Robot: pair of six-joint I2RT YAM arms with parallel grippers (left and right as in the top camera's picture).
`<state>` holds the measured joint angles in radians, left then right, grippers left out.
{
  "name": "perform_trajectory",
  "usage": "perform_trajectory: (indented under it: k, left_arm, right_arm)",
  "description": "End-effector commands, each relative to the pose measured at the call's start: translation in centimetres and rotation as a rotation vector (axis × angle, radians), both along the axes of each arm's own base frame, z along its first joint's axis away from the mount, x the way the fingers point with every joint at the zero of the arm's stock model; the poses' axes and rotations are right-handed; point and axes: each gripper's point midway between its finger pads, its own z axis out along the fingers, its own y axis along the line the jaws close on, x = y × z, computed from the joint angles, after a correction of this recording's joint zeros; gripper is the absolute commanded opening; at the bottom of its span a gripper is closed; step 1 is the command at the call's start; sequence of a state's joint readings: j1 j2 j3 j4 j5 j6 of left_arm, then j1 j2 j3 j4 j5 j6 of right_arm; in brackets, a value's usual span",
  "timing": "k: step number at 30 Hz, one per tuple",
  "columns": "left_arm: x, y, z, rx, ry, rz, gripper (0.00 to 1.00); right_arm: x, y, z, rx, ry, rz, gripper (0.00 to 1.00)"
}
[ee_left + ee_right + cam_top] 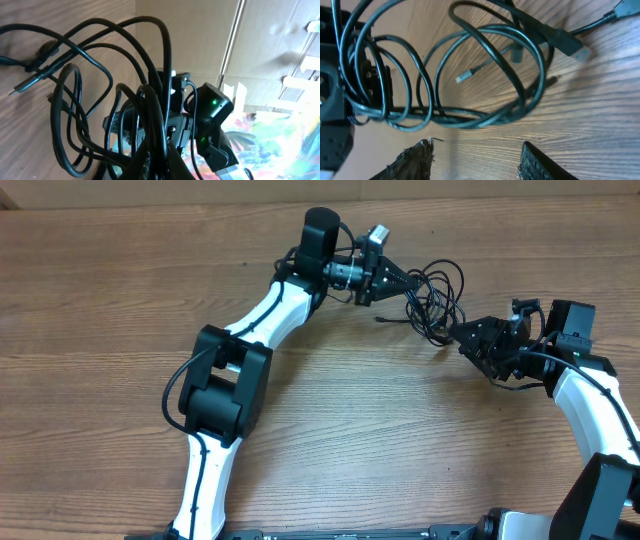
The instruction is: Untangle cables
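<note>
The cables are thin black wires bunched in loose loops held up above the wooden table, at the upper middle. My left gripper is shut on the bunch from its left side. In the left wrist view the cables fan out from between the shut fingers of the left gripper. My right gripper points at the bunch from the right, just short of it. In the right wrist view the right gripper is open over bare wood, and the cables lie just beyond its fingertips. A small silver plug and a larger plug show.
The right arm's black camera housing stands close behind the bunch in the left wrist view. The left arm stretches across the left half of the table. Cardboard lines the far side.
</note>
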<state>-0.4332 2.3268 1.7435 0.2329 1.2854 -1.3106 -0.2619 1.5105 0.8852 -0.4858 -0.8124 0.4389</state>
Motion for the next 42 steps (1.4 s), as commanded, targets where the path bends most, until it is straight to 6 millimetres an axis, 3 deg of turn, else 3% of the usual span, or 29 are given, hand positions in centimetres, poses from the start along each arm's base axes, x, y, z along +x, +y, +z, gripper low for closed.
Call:
perform_trajectory:
  k: [1,8,13,17,22,42]
  left_arm:
    - [-0.4,-0.7,-0.2,0.007,0.031,-0.003,0.04]
    - [-0.2,-1.6,-0.4,0.024,0.034,0.028,0.04]
    - [-0.8,-2.3,-0.5,0.028,0.050,0.020,0.04]
    - [-0.9,-2.4,-0.5,0.026,0.038,0.014,0.04]
    - [-1.0,-2.4,-0.4,0.020,0.005,0.009,0.04]
    - [-2.0,-3.2,-0.4,0.018,0.016,-0.023,0.04]
  right_arm:
    - [0.6,0.2,0.8,0.044,0.015,-0.025,0.52]
    - [0.3,2.6,0.6,0.028,0.015,0.041,0.48]
    - [0.7,2.9,-0.7,-0.066,0.061,-0.009,0.48]
    - [1.3,3.2,-0.5,-0.052,0.071,-0.051,0.44]
    - [2.2,2.5,-0.3,-0.040,0.084,-0.135,0.40]
    - [2.9,-0.4,-1.7,-0.173,0.107,-0.277,0.40]
